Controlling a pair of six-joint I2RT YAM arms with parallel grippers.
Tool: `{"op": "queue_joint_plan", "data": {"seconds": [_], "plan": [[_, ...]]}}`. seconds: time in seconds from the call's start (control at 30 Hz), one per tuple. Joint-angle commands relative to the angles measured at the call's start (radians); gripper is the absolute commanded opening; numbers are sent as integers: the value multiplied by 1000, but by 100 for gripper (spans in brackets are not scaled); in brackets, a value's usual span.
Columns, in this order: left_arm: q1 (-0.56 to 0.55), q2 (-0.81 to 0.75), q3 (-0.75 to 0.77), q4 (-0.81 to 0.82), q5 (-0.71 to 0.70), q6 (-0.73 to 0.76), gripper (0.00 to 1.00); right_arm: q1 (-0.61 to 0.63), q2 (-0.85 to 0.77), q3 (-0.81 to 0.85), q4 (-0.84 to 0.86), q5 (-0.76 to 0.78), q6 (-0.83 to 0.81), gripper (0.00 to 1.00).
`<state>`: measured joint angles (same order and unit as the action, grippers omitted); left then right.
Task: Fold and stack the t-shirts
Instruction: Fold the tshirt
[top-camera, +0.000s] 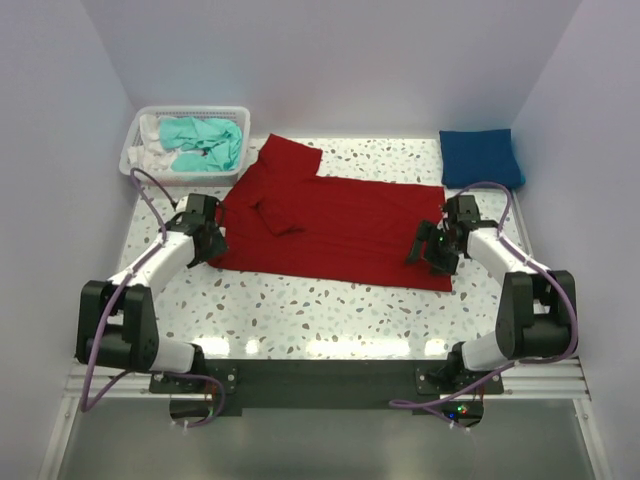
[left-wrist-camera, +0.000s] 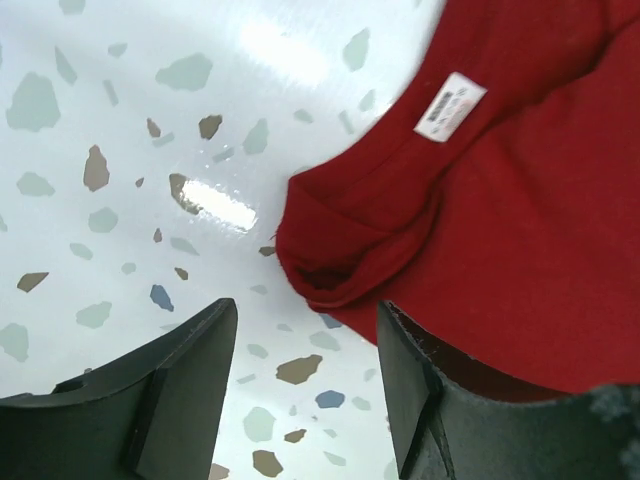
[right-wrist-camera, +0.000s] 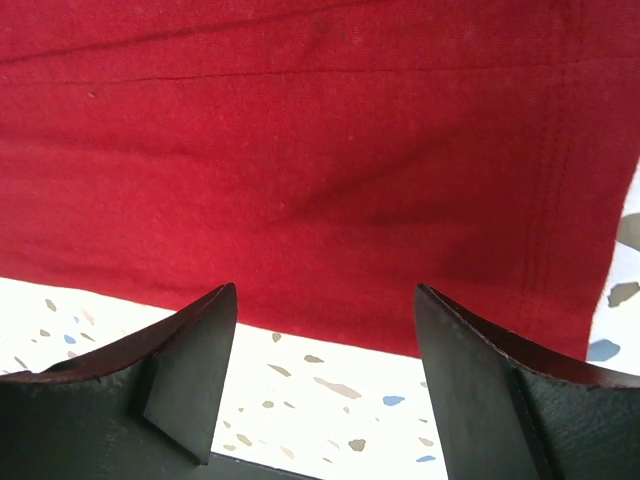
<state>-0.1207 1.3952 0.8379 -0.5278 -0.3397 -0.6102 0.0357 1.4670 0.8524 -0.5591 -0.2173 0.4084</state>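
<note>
A deep red t-shirt (top-camera: 335, 225) lies spread on the terrazzo table, one sleeve folded in over its body. My left gripper (top-camera: 208, 243) is open and empty just above the shirt's near left corner; in the left wrist view the gripper (left-wrist-camera: 305, 375) hovers over bare table beside a rolled red edge (left-wrist-camera: 340, 270) with a white label (left-wrist-camera: 450, 105). My right gripper (top-camera: 432, 250) is open and empty over the shirt's near right hem (right-wrist-camera: 330, 330). A folded royal blue t-shirt (top-camera: 480, 157) lies at the back right. A teal t-shirt (top-camera: 205, 143) lies crumpled in the basket.
A white mesh basket (top-camera: 135, 150) stands at the back left and also holds some white cloth (top-camera: 155, 155). White walls enclose the table on three sides. The arm bases sit along the near edge.
</note>
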Motion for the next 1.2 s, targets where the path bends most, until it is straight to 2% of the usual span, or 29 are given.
{"op": "queue_joint_plan", "data": {"seconds": [0.0, 0.4, 0.63, 0.83, 0.87, 1.03, 1.17], "plan": [[29, 24, -8, 83, 25, -22, 62, -11, 4, -16, 70, -48, 17, 74], [30, 93, -11, 112, 45, -5, 59, -25, 13, -56, 99, -28, 6, 74], [32, 119, -16, 117, 5, -5, 50, -33, 29, -73, 119, -16, 3, 74], [36, 134, -23, 107, -7, -3, 34, -33, 29, -93, 119, 4, 0, 74], [41, 136, -25, 104, -8, -3, 26, -61, 30, -96, 117, 13, -2, 74], [84, 114, -46, 86, -13, 12, 5, -82, 32, -111, 102, 47, 4, 74], [116, 100, -66, 72, -9, 27, 5, -95, 35, -119, 94, 64, 6, 74]]}}
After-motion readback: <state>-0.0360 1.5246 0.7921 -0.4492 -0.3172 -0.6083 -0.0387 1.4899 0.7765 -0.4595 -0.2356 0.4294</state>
